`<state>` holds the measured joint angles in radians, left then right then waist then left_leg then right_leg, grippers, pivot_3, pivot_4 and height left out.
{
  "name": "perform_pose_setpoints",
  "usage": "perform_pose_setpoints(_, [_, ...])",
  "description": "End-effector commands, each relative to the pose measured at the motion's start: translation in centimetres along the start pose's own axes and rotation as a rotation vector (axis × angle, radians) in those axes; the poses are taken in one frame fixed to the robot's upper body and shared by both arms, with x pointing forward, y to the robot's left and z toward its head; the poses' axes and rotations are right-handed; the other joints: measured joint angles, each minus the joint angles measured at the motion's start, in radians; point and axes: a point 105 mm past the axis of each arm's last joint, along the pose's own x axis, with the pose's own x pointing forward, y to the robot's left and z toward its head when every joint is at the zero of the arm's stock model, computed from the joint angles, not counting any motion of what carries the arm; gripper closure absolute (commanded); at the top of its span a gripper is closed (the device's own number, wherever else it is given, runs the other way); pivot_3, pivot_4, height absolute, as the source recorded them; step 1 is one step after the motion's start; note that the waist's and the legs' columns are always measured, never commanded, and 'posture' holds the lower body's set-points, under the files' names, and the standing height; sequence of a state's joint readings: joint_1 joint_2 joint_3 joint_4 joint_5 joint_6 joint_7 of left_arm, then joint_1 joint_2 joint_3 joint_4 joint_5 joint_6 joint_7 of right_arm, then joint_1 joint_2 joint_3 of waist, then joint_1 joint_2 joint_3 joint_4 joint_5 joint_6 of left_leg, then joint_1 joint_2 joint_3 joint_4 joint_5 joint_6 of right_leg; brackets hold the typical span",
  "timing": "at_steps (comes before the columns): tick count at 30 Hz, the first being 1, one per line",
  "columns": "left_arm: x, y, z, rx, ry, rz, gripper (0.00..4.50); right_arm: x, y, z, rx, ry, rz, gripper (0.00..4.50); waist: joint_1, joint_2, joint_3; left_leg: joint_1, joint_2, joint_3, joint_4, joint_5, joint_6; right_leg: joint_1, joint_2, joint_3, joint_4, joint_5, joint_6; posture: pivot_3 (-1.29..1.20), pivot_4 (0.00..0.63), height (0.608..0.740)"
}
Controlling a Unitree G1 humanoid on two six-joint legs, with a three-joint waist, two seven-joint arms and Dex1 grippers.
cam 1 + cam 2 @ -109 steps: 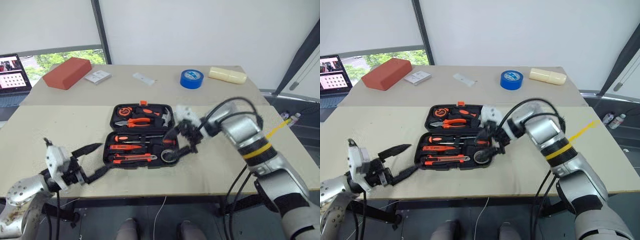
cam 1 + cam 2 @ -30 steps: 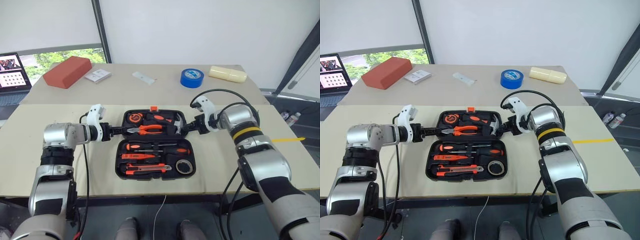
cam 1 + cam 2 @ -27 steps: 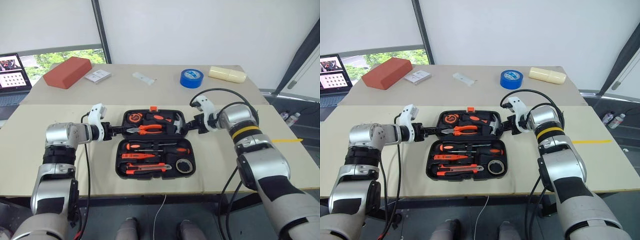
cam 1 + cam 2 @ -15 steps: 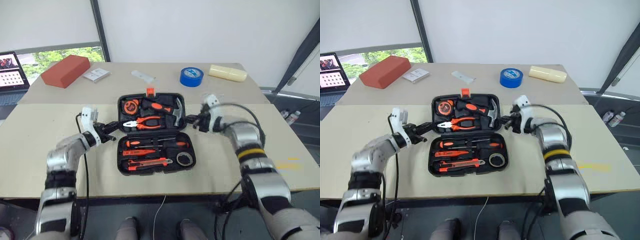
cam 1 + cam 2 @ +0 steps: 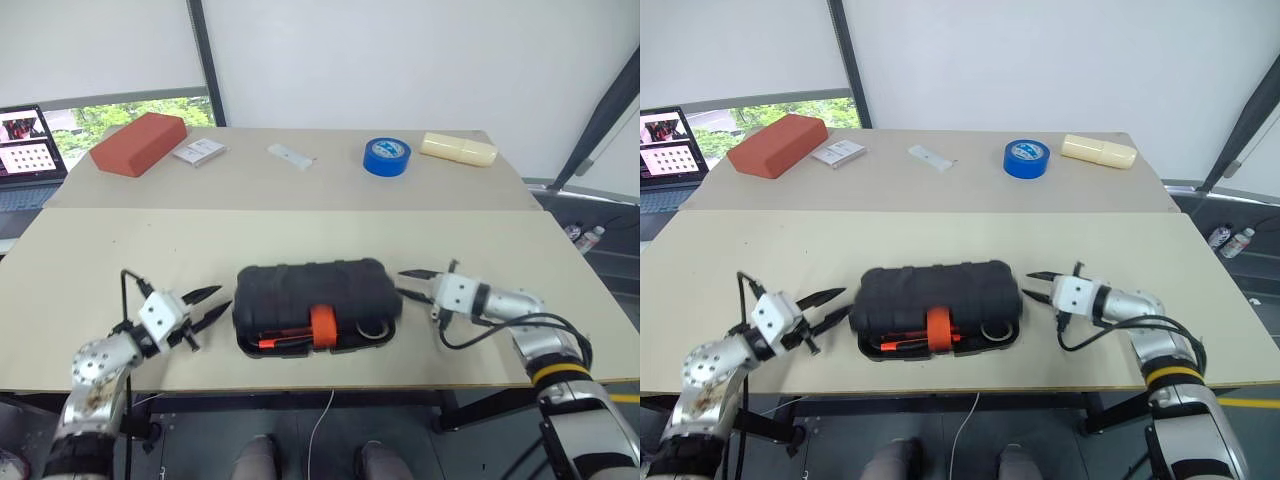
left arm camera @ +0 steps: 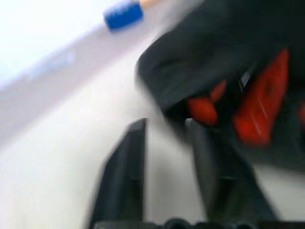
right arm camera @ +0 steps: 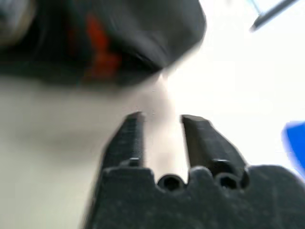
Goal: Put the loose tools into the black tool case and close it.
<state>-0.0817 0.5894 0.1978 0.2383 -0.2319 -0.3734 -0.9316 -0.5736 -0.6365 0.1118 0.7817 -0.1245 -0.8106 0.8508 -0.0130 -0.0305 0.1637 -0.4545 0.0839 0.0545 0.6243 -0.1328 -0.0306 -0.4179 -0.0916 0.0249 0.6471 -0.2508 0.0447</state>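
left eye view: black tool case (image 5: 310, 290) lid down, ajar.

Matt black moulded plastic on the case (image 5: 310, 288), ribbed lid, glossy orange latch (image 5: 323, 325); table (image 5: 300, 225) looks smooth, pale and matt; tape (image 5: 386, 156) glossy blue.

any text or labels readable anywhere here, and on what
None can be read.
Laptop screen: a grid of small pictures, too small to read.
Small flat packet beside the red block: any print too small.
Blue tape roll: no legible marking.
Black tool case: no visible lettering.
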Motion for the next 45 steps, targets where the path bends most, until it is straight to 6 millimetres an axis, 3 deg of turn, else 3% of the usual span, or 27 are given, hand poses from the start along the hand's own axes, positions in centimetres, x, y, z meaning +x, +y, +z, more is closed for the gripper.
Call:
perform_pose_setpoints(1, [-1.6, 1.7, 0.9, -0.059, -0.030, 0.047, 1.31, -1.7, -1.8, 1.1, -0.042, -0.048, -0.038, 1.49, -0.002, 0.000, 0.000, 0.000, 0.000, 0.000, 0.000, 0.001, 0.001, 0.000, 0.000, 0.000, 0.000, 0.001, 0.000, 0.00, 0.150, 0.740])
perform_pose_setpoints(3, [-1.8, 2.3, 0.8, -0.116, -0.032, 0.077, 1.24, -2.8, -1.7, 1.1, 0.049, -0.067, -0.023, 1.64, -0.003, 0.000, 0.000, 0.001, 0.000, 0.000, 0.000, 0.002, 0.002, 0.000, 0.000, 0.001, 0.000, 0.004, -0.001, 0.00, 0.150, 0.740])
perform_pose_setpoints(5, [-1.4, 2.9, 0.9, -0.141, -0.019, 0.075, 1.23, -3.8, -0.9, 1.7, 0.215, -0.095, 0.046, 2.12, 0.001, 0.000, 0.000, 0.005, 0.000, 0.000, 0.000, 0.002, 0.002, 0.005, 0.000, 0.001, 0.000, 0.003, -0.001, 0.00, 0.150, 0.740])
perform_pose_setpoints(8, [0.0, 4.1, 1.2, -0.160, -0.004, 0.068, 1.97, -4.5, 1.2, 3.5, 0.327, -0.127, 0.203, 3.14, 0.013, 0.000, 0.000, 0.011, 0.000, 0.000, 0.000, 0.002, 0.002, 0.014, 0.000, 0.000, -0.001, 0.001, -0.001, 0.00, 0.150, 0.740])
perform_pose_setpoints(12, [3.2, 5.4, 2.3, -0.163, 0.000, 0.015, 3.38, -4.5, 4.7, 5.5, 0.414, -0.117, 0.402, 4.48, 0.020, 0.000, 0.000, 0.012, 0.000, 0.000, 0.001, 0.002, 0.002, 0.014, 0.000, 0.000, -0.001, -0.001, -0.002, 0.00, 0.150, 0.740])
perform_pose_setpoints(15, [5.3, 5.8, 2.3, -0.137, 0.036, -0.047, 4.47, -3.7, 6.4, 7.1, 0.453, -0.145, 0.490, 4.50, 0.021, 0.000, 0.000, 0.012, 0.000, 0.000, 0.002, 0.002, 0.002, 0.013, 0.001, 0.000, -0.001, -0.002, 0.002, 0.00, 0.150, 0.740])
perform_pose_setpoints(19, [7.4, 5.4, 1.4, -0.251, 0.089, -0.136, 4.47, -1.6, 6.5, 7.2, 0.436, -0.124, 0.481, 4.50, 0.014, 0.000, 0.000, 0.012, 0.000, 0.000, 0.001, 0.002, 0.002, 0.013, 0.001, 0.000, -0.002, -0.001, 0.005, 0.00, 0.150, 0.740])
perform_pose_setpoints(22, [7.6, 4.0, 0.1, -0.256, 0.151, -0.253, 4.47, -0.3, 6.9, 6.5, 0.402, -0.078, 0.508, 4.50, 0.013, 0.000, 0.000, 0.010, 0.000, -0.001, 0.002, 0.002, 0.002, 0.012, 0.002, 0.000, -0.001, -0.001, 0.006, 0.00, 0.150, 0.740])
perform_pose_setpoints(26, [7.8, 2.9, 0.2, -0.316, 0.109, -0.331, 4.47, 2.2, 5.8, 6.6, 0.389, -0.093, 0.447, 4.50, 0.008, -0.001, 0.001, 0.008, 0.000, -0.001, 0.001, 0.002, 0.002, 0.010, 0.002, 0.000, -0.001, -0.001, 0.004, 0.00, 0.150, 0.740])
perform_pose_setpoints(33, [5.0, 1.1, 0.1, -0.397, 0.038, -0.355, 4.47, 5.5, 1.4, 4.9, 0.348, -0.087, 0.200, 4.50, -0.009, -0.002, 0.001, 0.009, 0.001, -0.001, 0.002, 0.002, 0.002, 0.010, 0.002, 0.001, -0.001, 0.001, 0.003, 0.00, 0.150, 0.740])
perform_pose_setpoints(37, [2.7, 1.4, 0.3, -0.396, 0.019, -0.257, 4.47, 6.2, 0.6, 4.2, 0.341, -0.085, 0.167, 4.50, -0.009, -0.001, 0.001, 0.008, 0.001, -0.001, 0.001, 0.002, 0.002, 0.010, 0.002, 0.001, 0.000, 0.002, 0.000, 0.00, 0.150, 0.740])
perform_pose_setpoints(41, [1.0, 2.7, 3.5, -0.360, -0.085, -0.218, 4.47, 5.4, 0.5, 3.9, 0.350, -0.116, 0.167, 4.50, -0.007, -0.002, 0.002, 0.008, 0.001, -0.001, -0.001, 0.002, 0.002, 0.009, 0.002, 0.001, 0.000, 0.001, 0.000, 0.00, 0.150, 0.740])
perform_pose_setpoints(45, [2.6, 1.6, 8.5, -0.343, -0.174, -0.350, 4.47, 3.9, 1.3, 4.0, 0.379, -0.163, 0.180, 4.50, 0.008, -0.002, 0.003, 0.008, 0.001, -0.001, -0.001, 0.002, 0.002, 0.010, 0.002, 0.000, -0.001, 0.001, 0.000, 0.00, 0.150, 0.740])
